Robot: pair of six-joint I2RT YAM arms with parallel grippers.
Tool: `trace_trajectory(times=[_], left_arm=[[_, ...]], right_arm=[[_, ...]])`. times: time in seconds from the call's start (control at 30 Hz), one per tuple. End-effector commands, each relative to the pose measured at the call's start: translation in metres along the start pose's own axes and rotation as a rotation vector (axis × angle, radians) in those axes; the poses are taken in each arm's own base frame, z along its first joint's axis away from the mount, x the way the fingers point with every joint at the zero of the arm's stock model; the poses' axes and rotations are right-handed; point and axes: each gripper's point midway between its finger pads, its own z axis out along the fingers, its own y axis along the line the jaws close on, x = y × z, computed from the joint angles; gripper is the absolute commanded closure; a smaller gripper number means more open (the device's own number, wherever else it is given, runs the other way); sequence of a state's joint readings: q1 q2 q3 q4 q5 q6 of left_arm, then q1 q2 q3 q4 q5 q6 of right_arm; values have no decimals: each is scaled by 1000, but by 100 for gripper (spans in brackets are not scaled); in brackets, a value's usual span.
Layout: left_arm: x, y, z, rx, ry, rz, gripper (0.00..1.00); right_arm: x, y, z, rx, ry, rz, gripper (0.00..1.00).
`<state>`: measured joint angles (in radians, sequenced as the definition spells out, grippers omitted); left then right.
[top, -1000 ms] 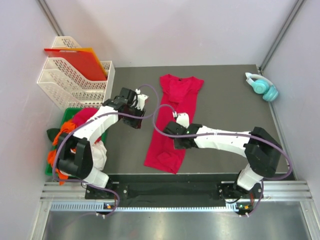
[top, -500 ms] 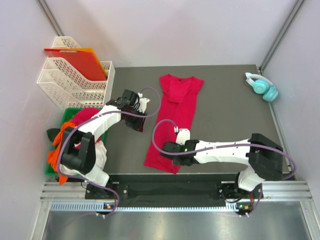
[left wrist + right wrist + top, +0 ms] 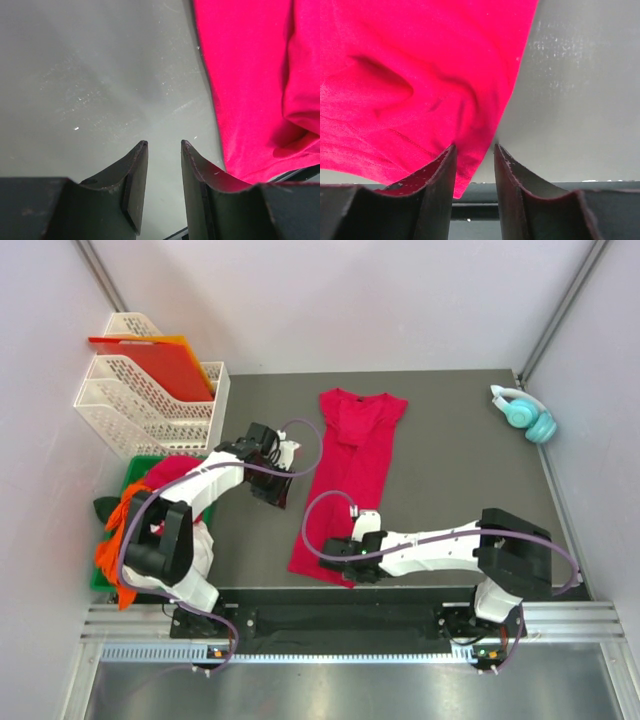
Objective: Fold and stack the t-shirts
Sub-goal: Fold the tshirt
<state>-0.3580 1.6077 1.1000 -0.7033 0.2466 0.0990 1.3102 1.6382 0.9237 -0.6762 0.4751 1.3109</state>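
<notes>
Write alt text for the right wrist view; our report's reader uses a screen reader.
A wrinkled crimson t-shirt lies on a grey table, filling the upper left. The right end effector holds its two dark fingers slightly apart at the shirt's corner, nothing clamped between them.
</notes>
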Motion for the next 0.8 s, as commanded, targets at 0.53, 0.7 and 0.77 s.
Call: trace_trajectory(times=[0.53,0.7,0.77], left_arm=[[-10,2,8,5,-9,-12,62],[-9,2,10,5,-4,-10,63],[-9,1,10,10,-3,-10,63]], right_arm=[[43,-70,-9,226,88,78,100],[43,-98,-18,295,81,122,100],[41,-104,-19,317,72,137,100]])
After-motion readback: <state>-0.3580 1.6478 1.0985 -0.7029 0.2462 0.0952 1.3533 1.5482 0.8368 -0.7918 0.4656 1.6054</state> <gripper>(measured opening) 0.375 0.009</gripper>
